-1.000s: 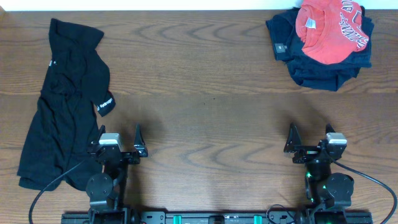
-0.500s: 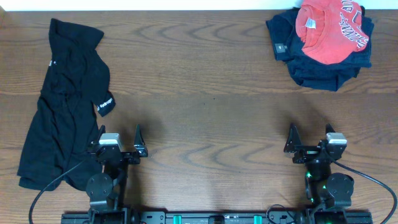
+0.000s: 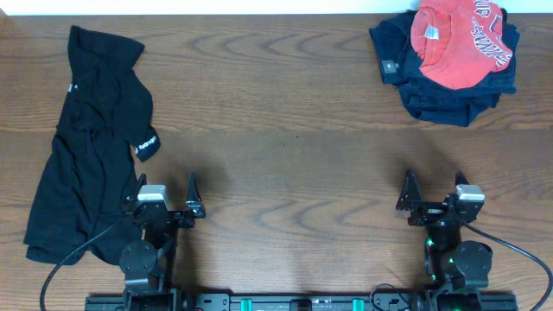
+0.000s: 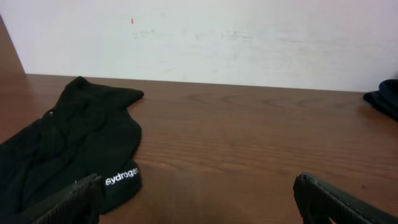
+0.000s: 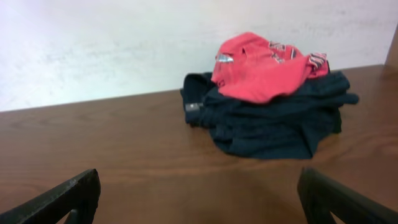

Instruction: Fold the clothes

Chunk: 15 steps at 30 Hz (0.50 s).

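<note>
The black garment [image 3: 86, 147] lies crumpled along the table's left side, running from the far left corner to the front. Its small black tag with white print [image 3: 148, 144] sticks out on its right edge. It also shows in the left wrist view [image 4: 68, 146], with the tag [image 4: 122, 177] just ahead of the left finger. My left gripper [image 3: 164, 192] is open and empty at the front, right beside the garment's lower edge. My right gripper [image 3: 435, 192] is open and empty at the front right, far from the garment.
A red shirt with white lettering [image 3: 458, 39] lies on a navy blue garment [image 3: 445, 82] at the far right corner, also in the right wrist view [image 5: 264, 68]. A white wall stands behind the table's far edge.
The right gripper has shifted very slightly to the right. The left arm and the clothes have not moved.
</note>
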Each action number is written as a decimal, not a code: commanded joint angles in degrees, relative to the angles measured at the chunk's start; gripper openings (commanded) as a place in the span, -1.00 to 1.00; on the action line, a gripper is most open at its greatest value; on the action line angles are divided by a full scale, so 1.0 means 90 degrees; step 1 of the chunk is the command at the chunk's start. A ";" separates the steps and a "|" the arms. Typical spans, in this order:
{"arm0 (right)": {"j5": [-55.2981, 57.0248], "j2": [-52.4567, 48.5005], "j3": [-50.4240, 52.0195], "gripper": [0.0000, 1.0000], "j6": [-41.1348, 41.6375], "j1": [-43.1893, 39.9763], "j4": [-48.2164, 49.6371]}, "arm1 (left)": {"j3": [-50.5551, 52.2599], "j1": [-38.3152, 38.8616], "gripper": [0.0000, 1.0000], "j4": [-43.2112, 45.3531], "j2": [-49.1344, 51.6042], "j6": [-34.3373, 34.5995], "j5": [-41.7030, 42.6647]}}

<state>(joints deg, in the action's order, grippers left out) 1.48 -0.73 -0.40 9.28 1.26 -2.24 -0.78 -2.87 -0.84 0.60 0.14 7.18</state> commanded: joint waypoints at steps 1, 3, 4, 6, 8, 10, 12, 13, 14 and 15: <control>-0.0041 0.0039 0.0010 0.98 0.0107 0.0058 0.0233 | 0.0061 0.0024 0.96 -0.0255 0.0000 0.0017 0.0335; -0.0032 0.0039 0.0010 0.99 0.0109 0.0058 0.0478 | 0.0061 0.0024 0.96 -0.0211 0.0000 0.0017 0.0588; -0.0068 0.0039 0.0010 0.98 0.0117 0.0061 0.0627 | 0.0061 0.0024 0.96 -0.0204 0.0000 0.0017 0.0733; -0.0257 0.0039 0.0010 0.98 0.0138 0.0061 0.0848 | 0.0061 0.0024 0.96 -0.0185 0.0000 0.0053 0.0942; -0.0469 0.0039 0.0010 0.99 0.0129 0.0061 0.1010 | 0.0046 0.0024 0.96 -0.0148 0.0000 0.0180 0.0988; -0.0656 0.0039 0.0010 0.99 0.0022 0.0061 0.1090 | -0.0034 0.0024 0.96 -0.0143 0.0000 0.0444 0.0986; -0.0937 0.0039 -0.0007 0.98 -0.0002 0.0058 0.1098 | -0.0231 0.0024 0.96 -0.0192 0.0024 0.0937 0.0986; -0.1161 0.0036 -0.0039 0.99 0.0012 0.0058 0.1088 | -0.0345 0.0024 0.96 -0.0228 0.0073 0.1137 0.0986; -0.1348 0.0015 -0.0083 0.98 0.0012 0.0058 0.1088 | -0.0493 0.0024 0.96 -0.0277 0.0175 0.1302 0.0986; -0.1409 -0.0024 -0.0131 0.99 0.0012 0.0058 0.1088 | -0.0644 0.0024 0.96 -0.0340 0.0294 0.1360 0.0988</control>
<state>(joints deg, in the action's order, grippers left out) -5.91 -0.73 -0.40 9.63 1.26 7.38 -2.70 -2.87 -3.07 1.28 6.48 14.04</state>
